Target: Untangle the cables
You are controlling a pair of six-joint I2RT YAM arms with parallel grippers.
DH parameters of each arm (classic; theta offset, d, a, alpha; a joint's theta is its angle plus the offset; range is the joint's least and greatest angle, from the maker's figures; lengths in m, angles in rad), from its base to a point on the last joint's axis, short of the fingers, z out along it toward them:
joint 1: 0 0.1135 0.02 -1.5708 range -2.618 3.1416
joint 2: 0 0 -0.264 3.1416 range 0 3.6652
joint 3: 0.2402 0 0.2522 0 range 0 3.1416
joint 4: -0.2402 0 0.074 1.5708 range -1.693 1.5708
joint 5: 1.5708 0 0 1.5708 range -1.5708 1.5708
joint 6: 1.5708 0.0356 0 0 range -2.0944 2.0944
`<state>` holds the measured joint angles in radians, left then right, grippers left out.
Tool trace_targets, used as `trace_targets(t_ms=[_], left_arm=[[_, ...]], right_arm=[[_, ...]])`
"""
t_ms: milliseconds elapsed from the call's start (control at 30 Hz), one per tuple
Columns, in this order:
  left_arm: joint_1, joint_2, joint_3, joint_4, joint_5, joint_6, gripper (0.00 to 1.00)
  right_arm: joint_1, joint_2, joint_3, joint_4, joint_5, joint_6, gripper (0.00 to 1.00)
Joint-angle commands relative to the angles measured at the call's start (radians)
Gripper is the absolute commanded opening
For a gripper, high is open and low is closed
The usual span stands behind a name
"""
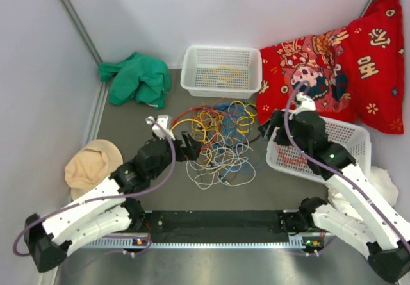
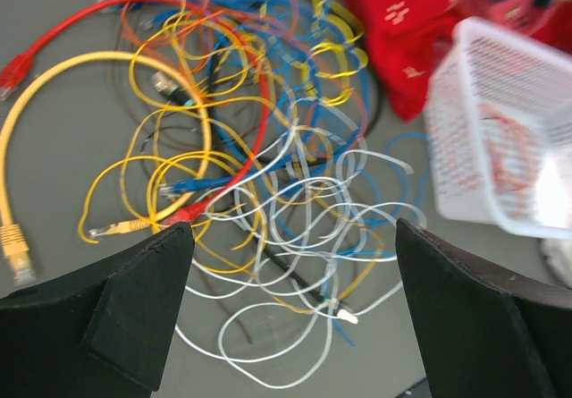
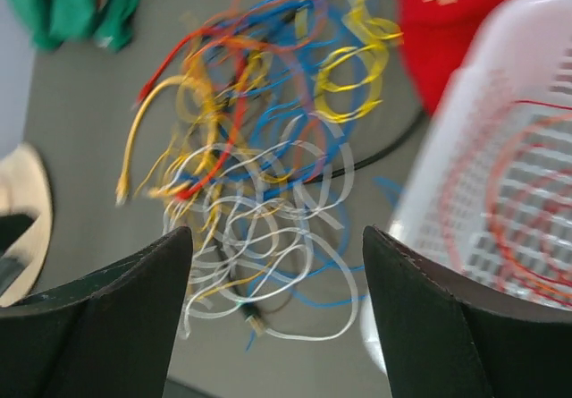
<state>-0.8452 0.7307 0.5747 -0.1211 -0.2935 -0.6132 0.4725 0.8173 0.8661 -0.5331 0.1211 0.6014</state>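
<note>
Large gold Chinese characters [image 1: 369, 65] stand on the red cushion [image 1: 384, 99] at the upper right of the top view; tilted and small, they cannot be read with certainty.

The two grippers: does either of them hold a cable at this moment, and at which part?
Nothing is held. The left gripper and the right gripper are both open, with nothing between their fingers; the cables lie loose in a pile.

Your arms [image 1: 83, 218]: white shells, black joints and wrists.
Your hoses [image 1: 172, 159]: purple-grey, one along each arm.
Your fingers [image 2: 134, 317]: matte black wedges.
Your status lights [image 1: 332, 155]: small green dots.
</note>
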Motion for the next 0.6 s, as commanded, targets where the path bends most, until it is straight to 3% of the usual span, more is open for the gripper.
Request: trace_targets(t_ms=[0,200,333,567], left_arm=[[0.006,0.197,0.123,-0.110,-0.079,0.011,0.99],[0.099,0.488,0.234,-0.069,-0.062,0.011,0.99],[0.282,0.628,0.244,0.039,0.170,-0.126,0.99],[0.291,0.782,0.343,0.142,0.327,-0.118,0.99]], right_arm=[[0.165,0.049,0.021,0.133,-0.078,-0.054,0.76],[0.319,0.065,-0.024,0.154,0.034,-0.049,0.72],[0.322,0.003,-0.041,0.128,0.043,-0.055,0.72],[0.322,-0.017,-0.050,0.102,0.078,-0.078,0.72]])
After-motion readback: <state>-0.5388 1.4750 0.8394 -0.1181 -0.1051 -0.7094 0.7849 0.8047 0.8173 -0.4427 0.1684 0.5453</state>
